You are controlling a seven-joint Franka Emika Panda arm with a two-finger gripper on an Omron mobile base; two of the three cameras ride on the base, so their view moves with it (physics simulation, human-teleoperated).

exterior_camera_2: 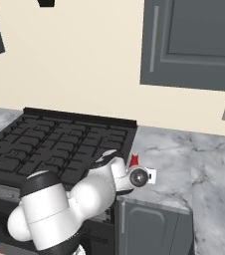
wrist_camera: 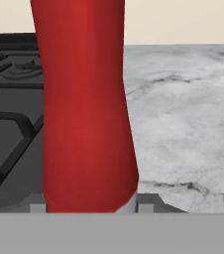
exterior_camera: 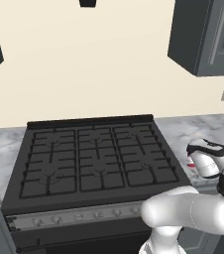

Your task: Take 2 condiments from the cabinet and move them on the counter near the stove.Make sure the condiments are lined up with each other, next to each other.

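The gripper (exterior_camera_2: 143, 175) is closed around the red squeeze bottle (wrist_camera: 86, 109), holding it low over the counter (exterior_camera_2: 184, 154) just at the stove's (exterior_camera: 96, 158) three o'clock side. By my judgement the first condiment is nearly placed; the jar remains to be fetched from the closed cabinet (exterior_camera_2: 199, 40).

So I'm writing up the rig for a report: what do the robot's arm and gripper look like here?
The glossy white arm is built of rounded, bulbous segments separated by dark grey to black joint bands. The wrist section near the gripper is white with black trim and a round dark lens-like disc facing the right base camera. No loose cables or readable markings show. The finger tips are small and grey in the hand view.
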